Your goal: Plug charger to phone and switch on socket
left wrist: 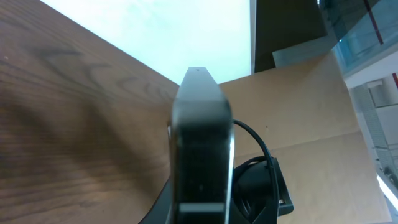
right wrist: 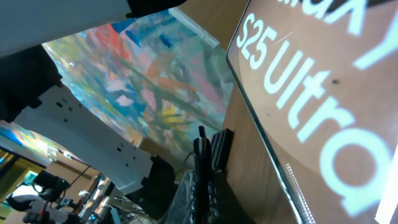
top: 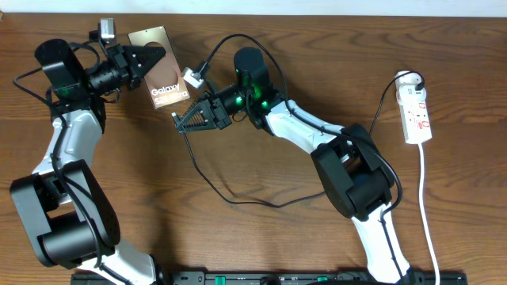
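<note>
phone stands edge-on at the centre of my view, rising from the bottom edge and clamped in my gripper. only its thin grey side shows, blurred by nearness. wood table fills the left. a bright white wall lies past the table's far edge. right of the phone is a brown board. a black cable curves out from behind the phone into a black body i cannot identify. glass panels sit at top right.

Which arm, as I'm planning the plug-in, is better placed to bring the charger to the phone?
Right: the right gripper holds the charger tip beside the phone, which the left gripper holds.
</note>
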`<action>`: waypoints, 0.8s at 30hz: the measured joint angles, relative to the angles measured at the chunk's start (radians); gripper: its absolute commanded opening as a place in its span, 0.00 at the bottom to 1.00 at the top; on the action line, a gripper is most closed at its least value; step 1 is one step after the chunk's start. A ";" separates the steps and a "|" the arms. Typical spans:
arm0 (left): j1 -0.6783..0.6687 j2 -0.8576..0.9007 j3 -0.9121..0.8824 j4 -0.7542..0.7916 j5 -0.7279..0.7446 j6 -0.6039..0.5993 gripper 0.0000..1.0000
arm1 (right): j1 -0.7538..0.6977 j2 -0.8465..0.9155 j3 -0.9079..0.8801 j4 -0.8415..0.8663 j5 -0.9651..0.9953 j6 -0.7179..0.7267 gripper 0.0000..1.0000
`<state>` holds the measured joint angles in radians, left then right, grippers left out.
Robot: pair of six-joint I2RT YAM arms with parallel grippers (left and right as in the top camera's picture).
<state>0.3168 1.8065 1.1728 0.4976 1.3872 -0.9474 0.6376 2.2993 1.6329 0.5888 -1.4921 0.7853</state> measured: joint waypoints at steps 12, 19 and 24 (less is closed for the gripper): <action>0.001 0.000 0.000 0.000 0.030 0.000 0.07 | 0.000 0.000 0.000 0.000 0.027 0.004 0.01; 0.001 0.000 0.000 0.000 0.032 -0.011 0.08 | 0.000 0.000 0.000 0.000 0.039 0.008 0.01; 0.003 0.000 0.000 0.001 0.032 -0.034 0.07 | 0.000 0.000 0.000 -0.005 0.055 0.016 0.01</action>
<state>0.3195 1.8065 1.1728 0.4988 1.4193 -0.9813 0.6376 2.2993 1.6329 0.5835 -1.4368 0.8017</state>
